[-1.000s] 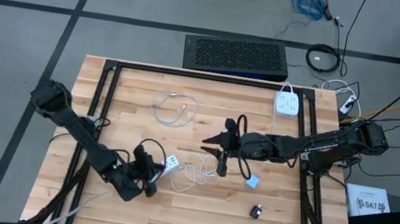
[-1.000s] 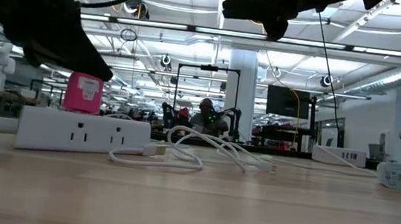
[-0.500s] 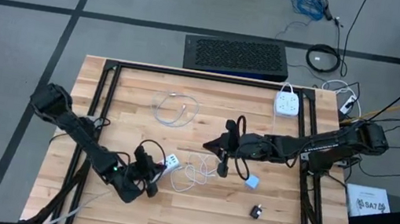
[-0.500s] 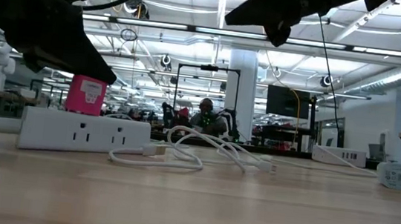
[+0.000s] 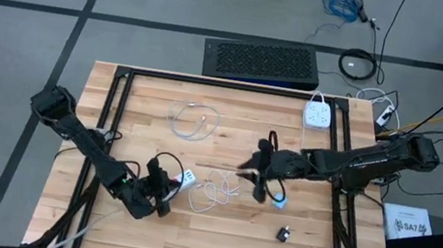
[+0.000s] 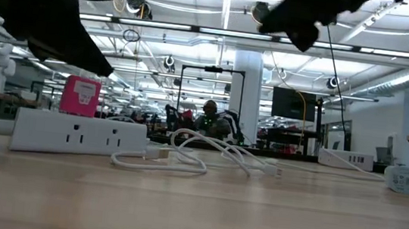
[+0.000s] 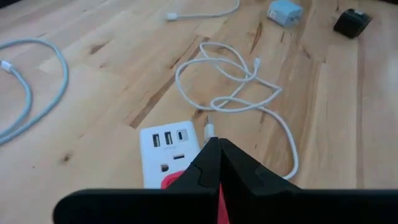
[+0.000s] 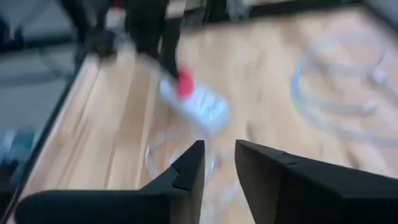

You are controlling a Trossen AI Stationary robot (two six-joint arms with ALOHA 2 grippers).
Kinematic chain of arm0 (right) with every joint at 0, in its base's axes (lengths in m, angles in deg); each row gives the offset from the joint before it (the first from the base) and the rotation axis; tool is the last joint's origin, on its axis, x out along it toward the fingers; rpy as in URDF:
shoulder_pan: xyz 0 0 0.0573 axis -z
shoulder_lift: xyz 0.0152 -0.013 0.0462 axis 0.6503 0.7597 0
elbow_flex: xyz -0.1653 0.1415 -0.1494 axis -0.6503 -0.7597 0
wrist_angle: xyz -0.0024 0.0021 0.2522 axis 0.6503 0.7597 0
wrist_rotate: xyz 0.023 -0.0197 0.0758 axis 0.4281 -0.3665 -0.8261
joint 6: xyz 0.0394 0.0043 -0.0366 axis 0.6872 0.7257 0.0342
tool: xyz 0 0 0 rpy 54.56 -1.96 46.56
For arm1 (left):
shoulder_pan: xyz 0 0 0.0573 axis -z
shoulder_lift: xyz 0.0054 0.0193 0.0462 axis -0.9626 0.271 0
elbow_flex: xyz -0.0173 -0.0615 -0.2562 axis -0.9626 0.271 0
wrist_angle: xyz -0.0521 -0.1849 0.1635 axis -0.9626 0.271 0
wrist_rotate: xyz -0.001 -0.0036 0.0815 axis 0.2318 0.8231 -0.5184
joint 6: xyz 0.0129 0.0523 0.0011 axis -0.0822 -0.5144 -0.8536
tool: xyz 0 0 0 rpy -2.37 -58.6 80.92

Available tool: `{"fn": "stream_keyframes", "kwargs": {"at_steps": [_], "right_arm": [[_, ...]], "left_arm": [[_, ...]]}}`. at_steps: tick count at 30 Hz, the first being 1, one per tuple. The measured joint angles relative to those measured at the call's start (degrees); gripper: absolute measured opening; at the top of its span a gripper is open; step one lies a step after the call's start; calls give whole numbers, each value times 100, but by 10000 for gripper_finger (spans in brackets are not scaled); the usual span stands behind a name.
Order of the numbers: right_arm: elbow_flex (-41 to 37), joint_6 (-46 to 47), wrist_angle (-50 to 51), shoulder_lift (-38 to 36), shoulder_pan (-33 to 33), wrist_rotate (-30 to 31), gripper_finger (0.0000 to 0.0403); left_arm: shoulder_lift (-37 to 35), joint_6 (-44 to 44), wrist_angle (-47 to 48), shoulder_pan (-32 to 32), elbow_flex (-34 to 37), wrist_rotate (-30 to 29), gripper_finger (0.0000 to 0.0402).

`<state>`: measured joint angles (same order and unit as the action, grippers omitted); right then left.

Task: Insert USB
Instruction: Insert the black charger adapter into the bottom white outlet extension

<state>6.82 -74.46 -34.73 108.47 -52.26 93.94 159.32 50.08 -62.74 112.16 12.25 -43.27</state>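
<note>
A white power strip (image 7: 168, 146) (image 6: 73, 133) lies flat on the wooden table and has USB ports in its top face, near one end. A pink block (image 6: 78, 95) stands on its top. A white USB cable (image 7: 230, 93) (image 5: 213, 191) lies in loose loops beside the strip. One of its plugs (image 7: 209, 127) rests on the table just off the port end. Its other end (image 7: 257, 61) lies farther away. My left gripper (image 7: 219, 146) (image 5: 169, 193) is shut and hovers over the pink block. My right gripper (image 8: 219, 149) (image 5: 246, 171) is open above the table, to the right of the cable, with nothing between its fingers. My left gripper's shut fingers (image 7: 202, 171) stand right over the pink block (image 7: 174, 182), slanting down from the table's near left. The fingers themselves hide the place, so I cannot tell whether they touch it.
A pale blue charger (image 5: 280, 201) and a small black adapter (image 5: 284, 234) lie right of the cable. A second white cable (image 5: 196, 120) lies farther back. Another white power strip (image 5: 318, 115) sits at the far right. Black frame rails (image 5: 112, 117) run along the table's sides.
My right gripper has moved toward the table's right and near edges, away from the cable loops, and has tipped. My left gripper has shifted a little over the pink block. The strip has slid slightly toward the table's left.
</note>
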Motion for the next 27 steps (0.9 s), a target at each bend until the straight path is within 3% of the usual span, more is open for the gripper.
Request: {"fn": "stream_keyframes", "kwargs": {"at_steps": [7,13,23,27], "right_arm": [[0,-2,2506,-97,-642,-1126,110],[0,202,3444,31,-1393,-1695,128],[27,-285,3807,605,-2308,-1395,199],[547,-946,4126,1184,-2553,-1058,210]], "left_arm": [[-188,-117,-53,-13,-2,-136,12],[-201,-108,-68,-11,-9,-150,13],[-207,-540,-234,-11,-15,-41,13],[-209,-795,-503,-11,-22,81,15]]}}
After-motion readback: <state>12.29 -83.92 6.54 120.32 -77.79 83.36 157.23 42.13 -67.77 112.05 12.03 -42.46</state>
